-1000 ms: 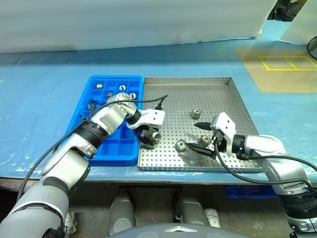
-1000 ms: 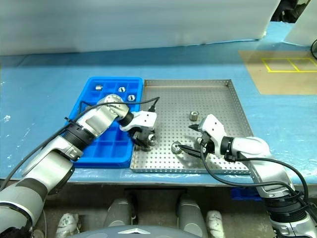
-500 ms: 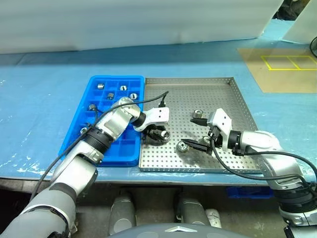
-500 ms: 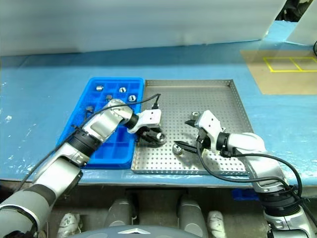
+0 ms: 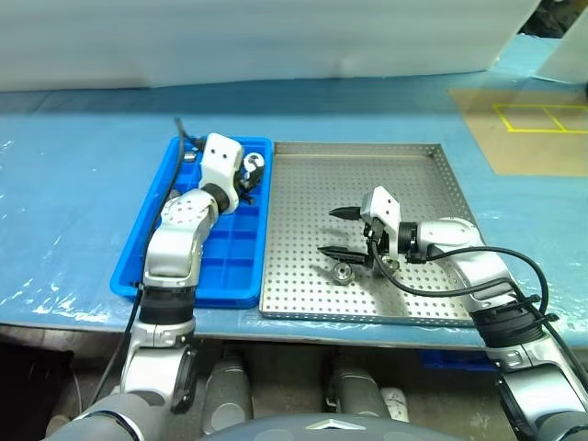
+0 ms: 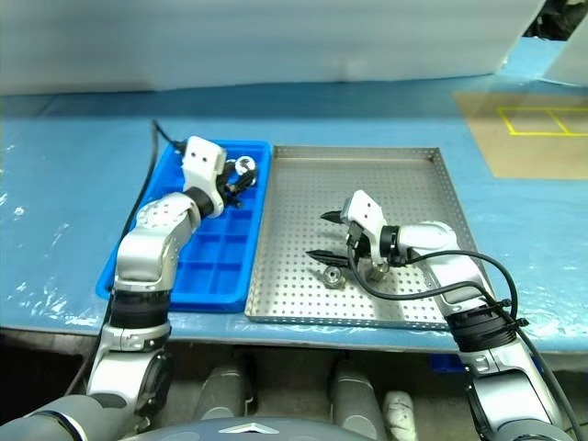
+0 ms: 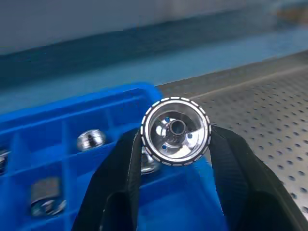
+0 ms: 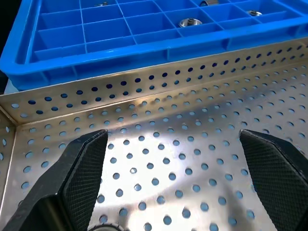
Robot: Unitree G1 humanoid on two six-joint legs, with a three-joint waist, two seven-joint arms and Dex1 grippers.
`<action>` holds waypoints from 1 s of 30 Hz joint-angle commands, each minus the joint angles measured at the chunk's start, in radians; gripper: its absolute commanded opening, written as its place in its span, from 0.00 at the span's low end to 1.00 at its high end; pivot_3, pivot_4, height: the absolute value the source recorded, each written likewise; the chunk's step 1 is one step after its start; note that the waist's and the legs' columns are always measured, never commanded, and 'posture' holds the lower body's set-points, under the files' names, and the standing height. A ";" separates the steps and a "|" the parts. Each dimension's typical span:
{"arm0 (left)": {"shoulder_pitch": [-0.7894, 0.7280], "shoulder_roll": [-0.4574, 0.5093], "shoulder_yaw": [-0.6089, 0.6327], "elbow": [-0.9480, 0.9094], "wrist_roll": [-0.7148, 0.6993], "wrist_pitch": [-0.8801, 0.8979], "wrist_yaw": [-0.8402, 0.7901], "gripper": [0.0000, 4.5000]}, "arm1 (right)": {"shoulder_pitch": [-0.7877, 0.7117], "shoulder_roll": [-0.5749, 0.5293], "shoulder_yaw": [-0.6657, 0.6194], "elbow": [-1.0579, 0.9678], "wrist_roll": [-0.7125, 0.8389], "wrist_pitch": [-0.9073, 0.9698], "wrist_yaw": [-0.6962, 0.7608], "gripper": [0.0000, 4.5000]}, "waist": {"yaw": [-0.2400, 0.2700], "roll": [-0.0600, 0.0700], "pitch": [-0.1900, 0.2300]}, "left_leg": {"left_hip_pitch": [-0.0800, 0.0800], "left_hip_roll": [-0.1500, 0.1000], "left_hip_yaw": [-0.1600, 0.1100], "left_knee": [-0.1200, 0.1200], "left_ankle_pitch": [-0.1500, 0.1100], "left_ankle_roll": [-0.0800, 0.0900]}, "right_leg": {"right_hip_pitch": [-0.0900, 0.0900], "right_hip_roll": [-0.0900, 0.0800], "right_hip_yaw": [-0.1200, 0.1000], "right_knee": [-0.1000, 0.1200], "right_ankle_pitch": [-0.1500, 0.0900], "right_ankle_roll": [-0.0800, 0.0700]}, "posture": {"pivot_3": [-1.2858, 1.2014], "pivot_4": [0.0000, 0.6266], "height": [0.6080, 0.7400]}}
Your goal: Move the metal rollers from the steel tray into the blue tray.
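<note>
My left gripper (image 5: 250, 169) is shut on a metal roller (image 7: 175, 131), a shiny ribbed disc with a central hole, and holds it over the far right corner of the blue tray (image 5: 156, 269). Other rollers (image 7: 91, 139) lie in the blue tray's far compartments. On the steel tray (image 5: 413, 175) my right gripper (image 5: 330, 231) stands open, pointing left, just above the perforated floor. One roller (image 5: 344, 271) lies on the steel tray just in front of its lower finger. Another roller (image 6: 377, 270) sits partly hidden behind the right gripper's body.
The two trays sit side by side on a blue-covered table, the blue tray's wall (image 8: 144, 45) against the steel tray's left rim. A white foam sheet (image 5: 276, 37) runs along the back. A brown board with yellow lines (image 5: 524, 129) lies at the far right.
My left gripper closed on a roller at the steel tray's front left, lifted it and swung to the blue tray's far end. The open right gripper moved left across the steel tray.
</note>
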 commanded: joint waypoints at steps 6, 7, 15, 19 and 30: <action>0.211 -0.057 0.063 -0.280 -0.007 0.065 0.204 0.38 | -0.095 0.055 0.036 0.122 -0.030 -0.093 0.093 1.00 | 0.045 -0.002 0.001 | -0.006 0.000 -0.001 0.001 0.000 0.000 | -0.006 0.000 -0.001 0.000 0.000 0.000 | 0.58 0.24 1.00; 0.225 -0.055 0.061 -0.287 -0.007 0.067 0.214 0.38 | -0.099 0.058 0.036 0.131 -0.033 -0.097 0.098 1.00 | 0.049 -0.002 0.001 | -0.010 0.001 -0.002 0.002 0.000 0.000 | -0.009 0.000 -0.001 0.002 0.000 0.000 | 0.58 0.24 1.00; 0.268 -0.019 0.074 -0.229 -0.058 0.057 0.212 0.46 | -0.092 0.068 0.034 0.134 -0.045 -0.110 0.112 1.00 | 0.067 -0.002 0.001 | -0.012 0.001 -0.002 0.004 0.000 0.001 | -0.010 0.000 -0.001 0.002 0.000 0.000 | 0.58 0.24 1.00; 0.241 0.009 0.074 -0.183 -0.097 0.047 0.197 0.77 | -0.085 0.066 0.024 0.124 -0.047 -0.108 0.104 1.00 | 0.068 -0.002 0.001 | -0.011 0.001 -0.002 0.004 0.000 0.000 | -0.011 0.001 -0.001 0.003 0.000 0.000 | 0.57 0.24 1.00; 0.099 0.065 -0.120 -0.098 -0.197 -0.050 -0.004 1.00 | -0.011 0.020 -0.035 0.014 -0.013 -0.031 0.057 1.00 | 0.069 -0.002 0.001 | -0.012 0.000 -0.001 0.004 0.000 0.000 | -0.011 0.000 0.000 0.003 0.000 0.000 | 0.52 0.24 1.00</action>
